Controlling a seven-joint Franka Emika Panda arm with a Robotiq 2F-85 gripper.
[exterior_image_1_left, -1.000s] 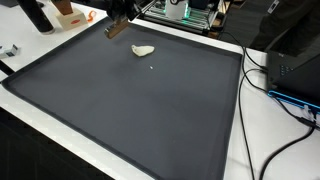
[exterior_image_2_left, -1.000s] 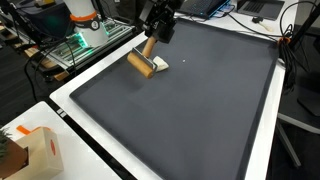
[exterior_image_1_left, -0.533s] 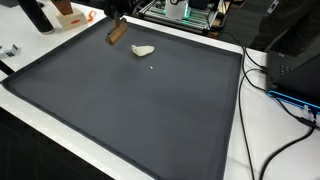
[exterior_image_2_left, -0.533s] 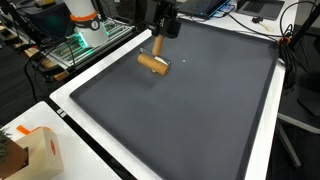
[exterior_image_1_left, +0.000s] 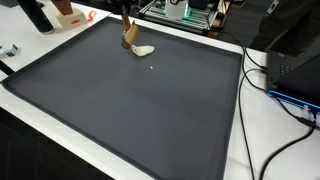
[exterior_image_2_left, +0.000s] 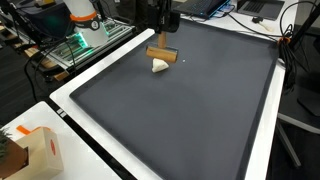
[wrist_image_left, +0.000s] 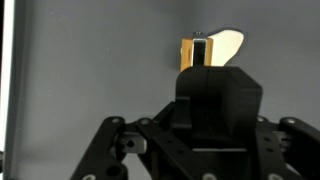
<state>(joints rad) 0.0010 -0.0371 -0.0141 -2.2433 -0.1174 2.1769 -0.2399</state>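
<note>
Gripper: the gripper was found clenched on a wooden roller, which was seized from above at the upper middle of the frame.
Held thing: the wooden roller was seen hanging broadside below the jaws in both exterior views. Whether its lower edge touched the surface could not be told.
Wrist view: part of the roller was seen past the finger housing in the upper middle of the frame, with a cream shape just right of it.
Nearest thing: a pale object was recorded lying flat, just below the roller in the frame. Contact between the two could not be established.
Surface: a dark mat was noted covering most of the table, framed by a white table border.
Progress: the roller had been grasped and was judged to be carried rather than set down. Release had not been made, and the pale object was judged untouched by the fingers.
Surroundings: a cream carton was recorded at lower left, an electronics rack at upper left, and cables at the right edge.
Writing: no brand, label or lettering could be read. Marks on the carton were too small to make out.
</note>
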